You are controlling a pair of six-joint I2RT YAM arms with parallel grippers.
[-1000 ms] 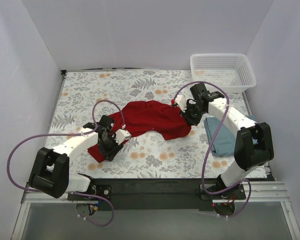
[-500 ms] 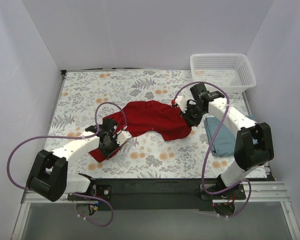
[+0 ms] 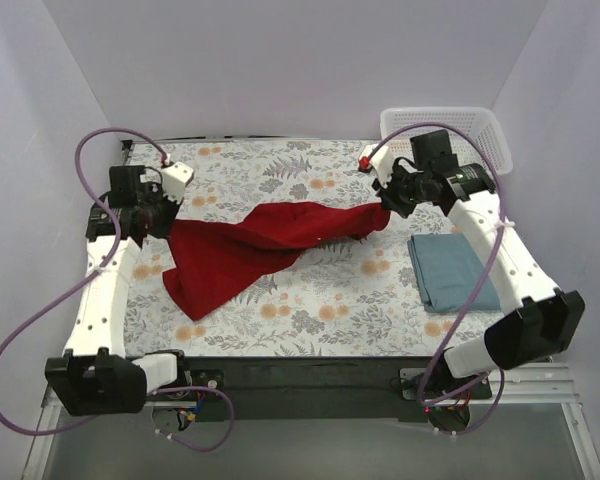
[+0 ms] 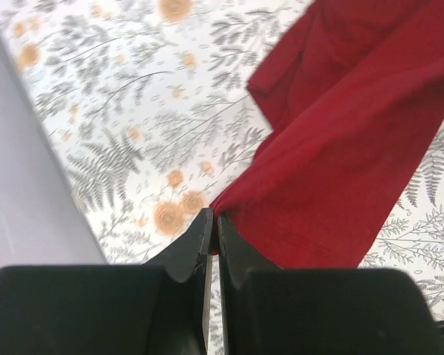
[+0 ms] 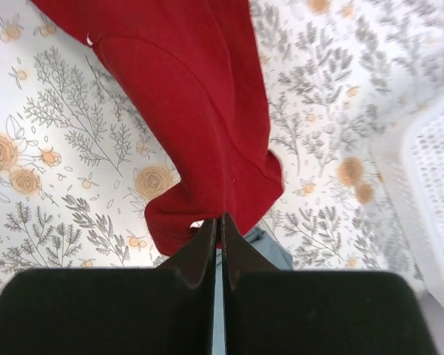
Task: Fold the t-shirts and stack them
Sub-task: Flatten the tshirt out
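Above the floral worktop [image 3: 310,170], the red t-shirt [image 3: 260,245] hangs stretched between the two arms, and its lower part trails down onto the surface at the near left. The left fingers [image 4: 186,255] are pinched tight on one edge of the fabric, while the right fingers [image 5: 196,255] are clamped on the opposite end. The blue-grey t-shirt [image 3: 452,272] lies flat as a neat rectangle at the right, well apart from the white lattice basket [image 3: 445,128] in the far right corner
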